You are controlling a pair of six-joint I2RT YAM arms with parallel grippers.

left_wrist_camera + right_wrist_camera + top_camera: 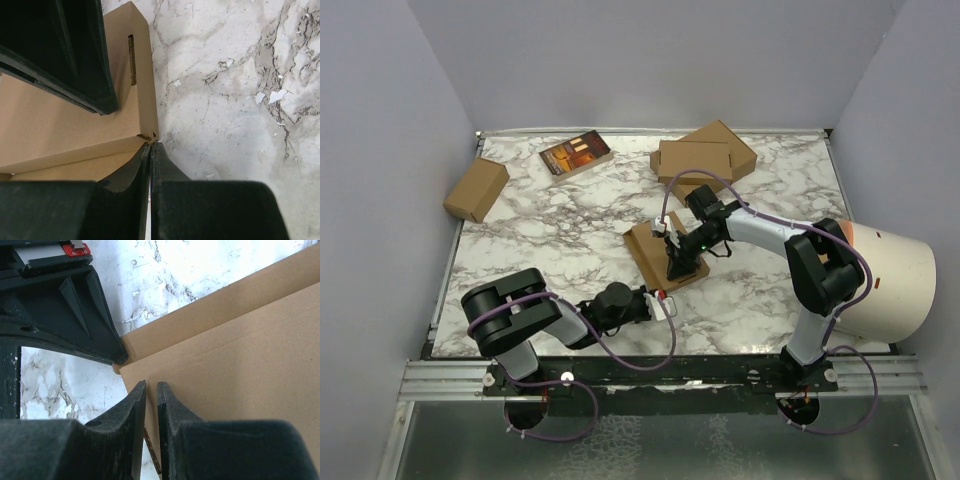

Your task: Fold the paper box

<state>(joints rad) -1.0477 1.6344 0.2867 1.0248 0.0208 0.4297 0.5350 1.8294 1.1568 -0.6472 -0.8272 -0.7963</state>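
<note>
1. left claw (151, 145): its two fingers are pressed flat together with no gap and hold a thin cardboard edge. the joined tip touches one corner of the paper box (65, 130).
2. right claw (151, 384): its fingers are drawn narrow, with only a thin slit between them. the tips point down at the box's top panel, close to that same corner. it cannot be told whether a cardboard edge sits in the slit.
3. where the box is: it lies flat near the middle of the marble counter (550, 240), with a claw on either side of its near corner. two layers of plain brown cardboard show, one lying over the other. a narrow slot (132, 60) is cut in one side strip.
4. how it will likely handle:
   - it is thin corrugated card, so probably light, and it may skate on the smooth marble if pushed from one side only.
   - it looks stiff across a panel and should bend readily only along its scored creases.
   - edges and tabs would probably crush or tear under a hard pinch.
   - the best hold seems to be a free flap edge nipped between the fingers, while the other claw pins the main panel down.
5. counts at the work: one paper box and two claws, both at it.
6. counts farther out:
   - one small thicker brown carton (477, 188) near the far left edge.
   - one dark printed packet (575, 156) at the far side.
   - one stack of two folded brown boxes (705, 158) at the far side, right of centre.
   - one large white rounded object (890, 285) at the right edge.
</note>
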